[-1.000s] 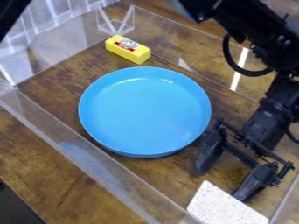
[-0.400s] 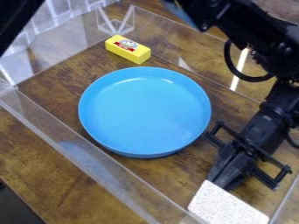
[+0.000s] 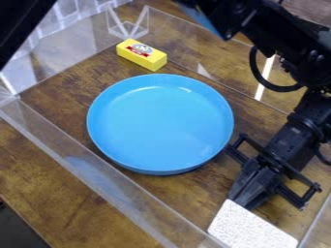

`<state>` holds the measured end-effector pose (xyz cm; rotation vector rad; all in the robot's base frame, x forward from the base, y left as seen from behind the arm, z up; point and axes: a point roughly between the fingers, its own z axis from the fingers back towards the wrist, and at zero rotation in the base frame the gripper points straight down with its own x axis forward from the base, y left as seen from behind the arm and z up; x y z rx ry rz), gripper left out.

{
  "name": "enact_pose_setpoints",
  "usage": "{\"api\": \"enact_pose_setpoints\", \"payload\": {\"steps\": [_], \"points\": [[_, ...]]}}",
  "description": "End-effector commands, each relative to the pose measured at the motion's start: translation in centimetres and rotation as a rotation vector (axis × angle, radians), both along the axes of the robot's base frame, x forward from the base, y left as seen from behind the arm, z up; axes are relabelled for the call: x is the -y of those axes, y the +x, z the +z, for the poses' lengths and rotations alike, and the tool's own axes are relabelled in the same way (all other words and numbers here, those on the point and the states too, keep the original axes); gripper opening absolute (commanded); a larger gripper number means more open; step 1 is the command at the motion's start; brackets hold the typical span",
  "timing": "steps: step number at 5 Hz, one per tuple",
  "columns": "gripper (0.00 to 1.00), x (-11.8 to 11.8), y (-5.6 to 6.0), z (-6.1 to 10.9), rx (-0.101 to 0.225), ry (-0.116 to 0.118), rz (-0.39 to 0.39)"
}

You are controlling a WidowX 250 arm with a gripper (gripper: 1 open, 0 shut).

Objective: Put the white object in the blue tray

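Observation:
The white object (image 3: 254, 229), a small speckled block, lies on the wooden table at the bottom right edge of the view, partly cut off. My gripper (image 3: 249, 198) sits just above its far edge, its two black fingers pressed together and pointing down towards the block. The tips meet at the block's edge, with nothing visibly between them; I cannot tell whether they touch it. The blue tray (image 3: 93, 124), a large round shallow plate, lies in the middle of the table to the left of the gripper. Nothing is in it.
A yellow block with a red label (image 3: 141, 54) lies at the back, beyond the tray. Clear plastic walls (image 3: 77, 189) enclose the table at the front and left. The black arm (image 3: 291, 58) reaches down along the right side.
The gripper's fingers, spread wide a second ago, have closed together above the white block. The hand has stayed in place, and the block has not moved.

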<state>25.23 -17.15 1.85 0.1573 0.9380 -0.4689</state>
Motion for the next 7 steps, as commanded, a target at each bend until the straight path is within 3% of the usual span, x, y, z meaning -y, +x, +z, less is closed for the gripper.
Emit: {"api": "enact_pose_setpoints", "payload": {"steps": [1, 7], "points": [[0.00, -0.1, 0.3, 1.1, 0.016, -0.008, -0.008], [0.00, -1.4, 0.7, 2.0, 0.001, 0.048, -0.039]]}}
